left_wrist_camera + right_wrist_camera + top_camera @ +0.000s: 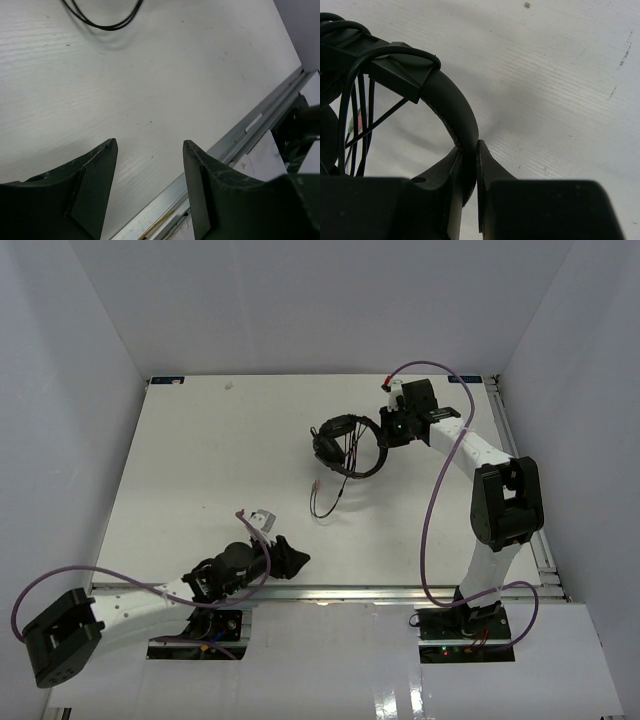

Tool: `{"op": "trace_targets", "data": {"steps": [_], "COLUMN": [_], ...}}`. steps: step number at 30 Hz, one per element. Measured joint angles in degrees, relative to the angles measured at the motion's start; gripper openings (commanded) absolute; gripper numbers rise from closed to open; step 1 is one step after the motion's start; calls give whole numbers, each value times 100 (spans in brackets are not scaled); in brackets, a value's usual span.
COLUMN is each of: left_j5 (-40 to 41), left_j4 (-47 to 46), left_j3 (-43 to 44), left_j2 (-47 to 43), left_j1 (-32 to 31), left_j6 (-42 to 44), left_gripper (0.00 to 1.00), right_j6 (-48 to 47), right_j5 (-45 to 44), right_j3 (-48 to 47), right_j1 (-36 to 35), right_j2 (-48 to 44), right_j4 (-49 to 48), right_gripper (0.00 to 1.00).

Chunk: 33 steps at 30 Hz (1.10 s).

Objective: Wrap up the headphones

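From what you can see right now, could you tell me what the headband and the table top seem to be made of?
The headband looks like matte black plastic or rubber: smooth, with a dull sheen and clean edges. The table top looks like white laminate or painted board: faint straight grain lines, small scuffs.

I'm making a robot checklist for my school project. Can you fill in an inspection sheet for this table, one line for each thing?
Surface: white table, a few faint scuffs.
Job's things: black headphones just right of centre; some cord strands cross them, the tail lies looped on the table.
Clutter: nothing seen.
Grippers: right gripper shut on the headband; left gripper open, holding nothing, near the front edge.
Cables: purple robot cables loop off both arms.
Surroundings: white walls; metal rail along the front edge.
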State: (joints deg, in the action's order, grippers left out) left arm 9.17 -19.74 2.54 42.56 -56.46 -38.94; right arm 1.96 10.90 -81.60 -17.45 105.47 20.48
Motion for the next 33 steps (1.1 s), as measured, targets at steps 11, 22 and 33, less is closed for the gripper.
{"op": "trace_targets", "data": {"steps": [11, 22, 33], "left_j5": [-1457, -1284, -1703], "left_j4": [-2190, -2853, -3968], "left_j3": [1507, 2305, 3218], "left_j2": [3792, 5485, 6801], "left_j1": [-7, 602, 1686], "left_j6": [1694, 2011, 862], "left_gripper": [66, 69, 69], "right_j6": [8, 44, 16], "right_j5": [291, 656, 869], "right_j3": [-100, -112, 322], "right_j1": [-65, -102, -105], "right_j2": [-124, -863, -1491], "right_j4": [299, 577, 635], "right_gripper": [8, 8, 8]}}
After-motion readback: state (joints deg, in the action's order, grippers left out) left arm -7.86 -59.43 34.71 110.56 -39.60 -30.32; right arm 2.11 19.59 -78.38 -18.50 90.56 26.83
